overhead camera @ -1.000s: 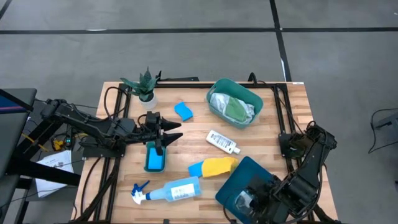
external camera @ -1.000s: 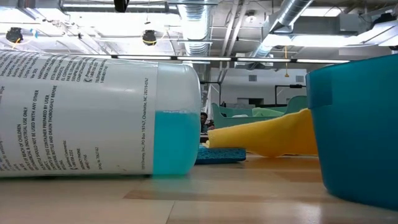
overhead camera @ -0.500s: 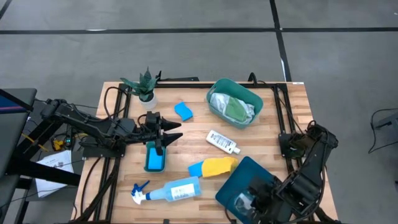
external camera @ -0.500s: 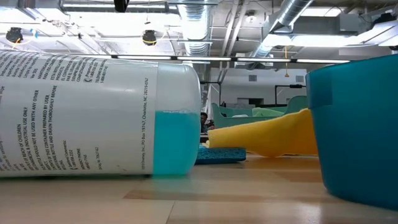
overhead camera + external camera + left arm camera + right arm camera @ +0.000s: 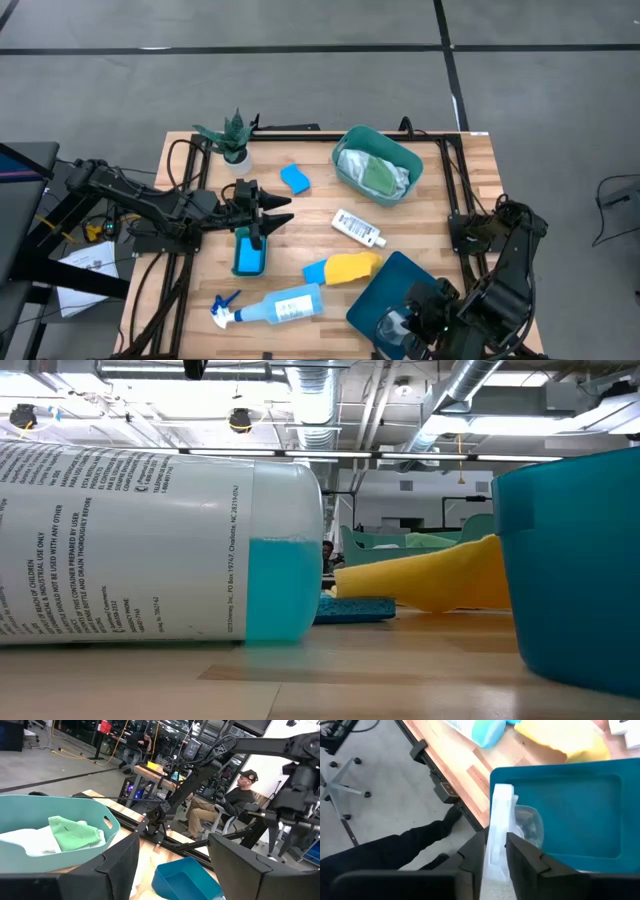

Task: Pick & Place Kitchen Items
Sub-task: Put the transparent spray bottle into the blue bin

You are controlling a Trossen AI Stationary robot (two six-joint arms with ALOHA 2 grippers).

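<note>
The teal tub (image 5: 377, 166) holds white and green cloths (image 5: 374, 173). The right gripper (image 5: 494, 854) pinches a clear cup (image 5: 501, 827) over the blue bin (image 5: 570, 810); the left gripper (image 5: 272, 214) is spread.

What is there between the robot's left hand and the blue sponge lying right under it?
Nothing visible. The left hand, fingers open, hangs over one end of the blue sponge, with nothing on top of the sponge. The smaller sponge and white bottle lie off to the side. The right hand is over the blue tub.
</note>
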